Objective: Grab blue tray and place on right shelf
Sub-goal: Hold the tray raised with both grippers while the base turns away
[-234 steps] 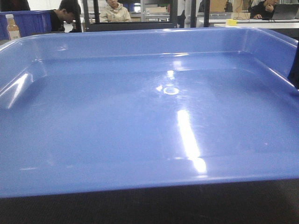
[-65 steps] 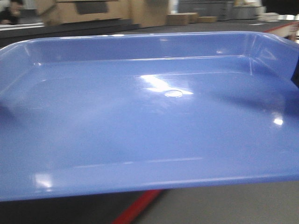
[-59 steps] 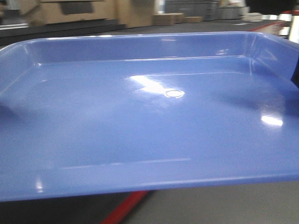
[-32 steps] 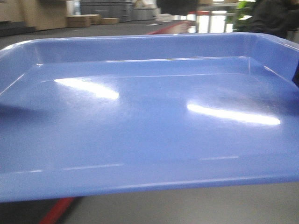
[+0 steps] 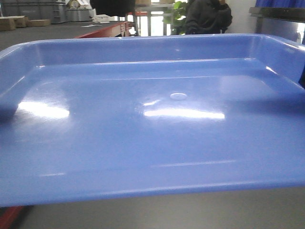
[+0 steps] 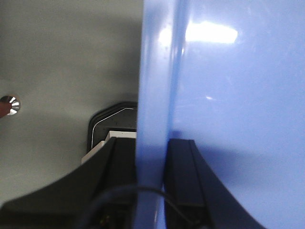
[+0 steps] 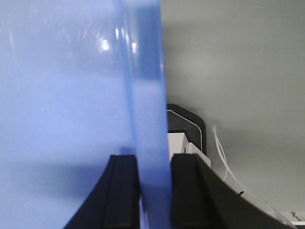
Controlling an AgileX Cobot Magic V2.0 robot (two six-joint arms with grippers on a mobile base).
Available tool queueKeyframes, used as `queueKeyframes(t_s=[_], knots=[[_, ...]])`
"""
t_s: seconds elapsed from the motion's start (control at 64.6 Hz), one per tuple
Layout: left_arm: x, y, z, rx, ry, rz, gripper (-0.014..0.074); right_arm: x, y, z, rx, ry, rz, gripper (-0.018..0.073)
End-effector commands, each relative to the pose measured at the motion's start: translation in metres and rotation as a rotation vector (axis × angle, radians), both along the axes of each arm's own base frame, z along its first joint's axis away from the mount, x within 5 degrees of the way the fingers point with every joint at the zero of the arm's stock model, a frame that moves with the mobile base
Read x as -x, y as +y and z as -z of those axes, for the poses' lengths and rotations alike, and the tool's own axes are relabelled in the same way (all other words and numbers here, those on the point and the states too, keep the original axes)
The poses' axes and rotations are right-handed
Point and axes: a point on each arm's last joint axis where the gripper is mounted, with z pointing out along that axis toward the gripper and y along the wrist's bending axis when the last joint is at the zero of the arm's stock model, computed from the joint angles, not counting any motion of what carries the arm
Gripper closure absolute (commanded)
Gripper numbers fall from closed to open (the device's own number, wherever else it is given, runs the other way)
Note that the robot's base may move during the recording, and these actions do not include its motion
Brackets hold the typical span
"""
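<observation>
The blue tray (image 5: pixel 152 138) hangs empty and level above the grey floor (image 6: pixel 57 57), filling the front view. The left gripper (image 6: pixel 151 162) is clenched on its left rim and the right gripper (image 7: pixel 153 176) on its right rim. The step in hand looks like the carry to the right shelf, which I cannot make out for certain. Both arms should travel together at equal height, without twisting or pulling apart, since the glossy rim could slip.

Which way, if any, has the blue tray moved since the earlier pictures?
Yes. The blue tray has swung to the right: the cardboard boxes behind it have slid to the left edge of the front view.
</observation>
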Motion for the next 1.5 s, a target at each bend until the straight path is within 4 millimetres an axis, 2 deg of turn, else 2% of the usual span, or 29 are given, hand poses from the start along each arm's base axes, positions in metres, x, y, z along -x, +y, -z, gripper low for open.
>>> queueKeyframes(t_s=[0.0,1.486], knots=[[0.0011,0.0027,-0.0107,0.011,-0.038,-0.023,0.0596,0.0011,-0.0040,-0.0128,-0.014,-0.059,0.017,0.0379],[0.0013,0.0025,-0.0107,0.014,-0.036,-0.023,0.0596,0.0013,-0.0042,-0.0127,-0.012,-0.056,0.017,0.0379]])
